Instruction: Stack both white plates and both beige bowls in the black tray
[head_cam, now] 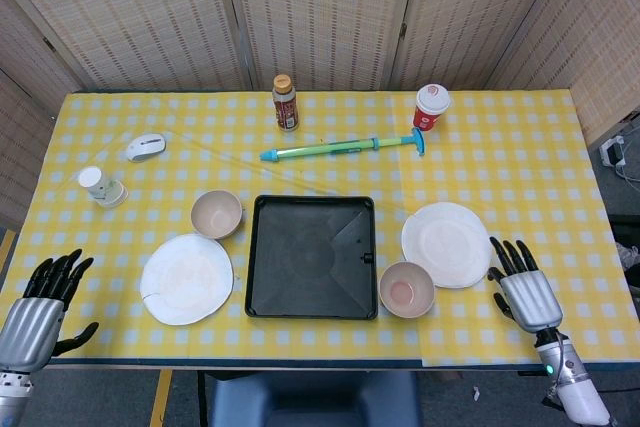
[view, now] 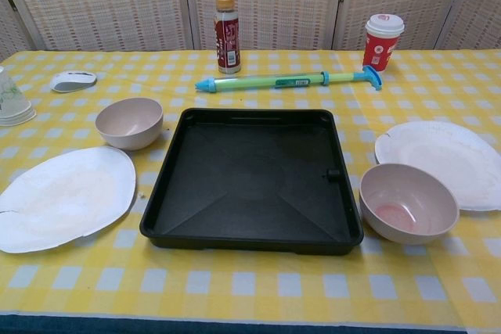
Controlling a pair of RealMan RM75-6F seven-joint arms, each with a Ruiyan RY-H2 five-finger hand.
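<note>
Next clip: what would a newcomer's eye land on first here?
The empty black tray in the middle of the yellow checked table, with a white plate and a beige bowl to its left and another plate and bowl to its right. An open robot hand hovers near the right plate.

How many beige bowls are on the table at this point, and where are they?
2. One bowl sits left of the black tray, behind the left plate. The other bowl sits at the tray's front right corner, beside the right plate. None appear hidden.
</note>
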